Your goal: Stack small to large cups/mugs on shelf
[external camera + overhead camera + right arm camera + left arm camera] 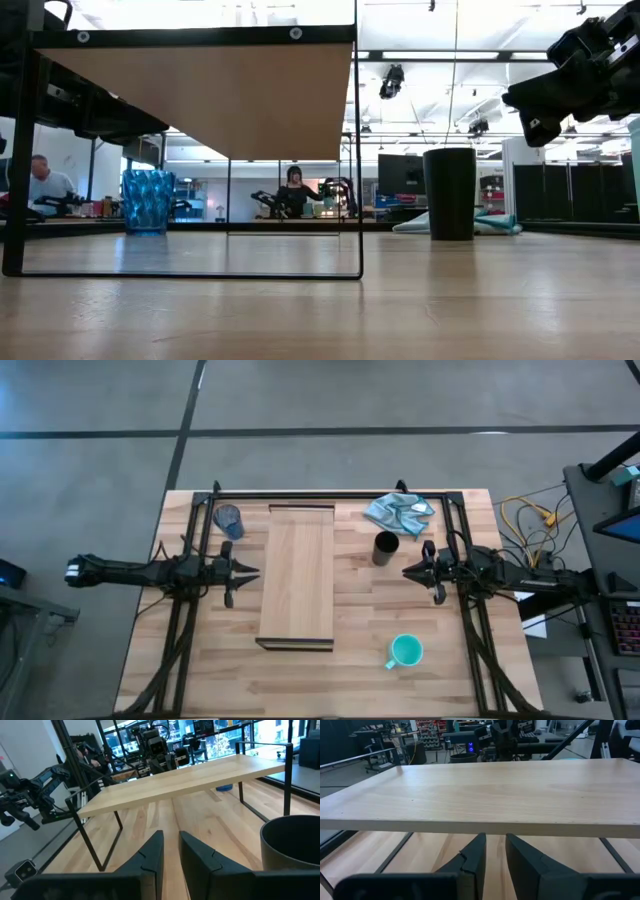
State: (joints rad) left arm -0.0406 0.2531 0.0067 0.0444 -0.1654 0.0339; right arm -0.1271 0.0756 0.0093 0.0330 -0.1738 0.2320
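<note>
The shelf (296, 575), a pale board on thin black legs, stands mid-table and is bare on top (485, 795). The translucent dark blue cup (229, 520) stands upright by its far left corner (147, 200). To the shelf's right, the black cup (386, 547) stands upright (450, 193). The turquoise mug (405, 651) sits upright near the table's near right part, handle toward the left. My left gripper (252, 571) hovers at the shelf's left edge (495, 840), part open. My right gripper (408, 571) hovers just nearer than the black cup (171, 837), part open, with the cup's rim (292, 842) beside it.
A crumpled light blue cloth (400, 513) lies at the far right, behind the black cup. Black frame rails (330, 494) run along the table's far edge and both sides. Bare tabletop (330, 680) lies nearer than the shelf. People sit in the room beyond (40, 185).
</note>
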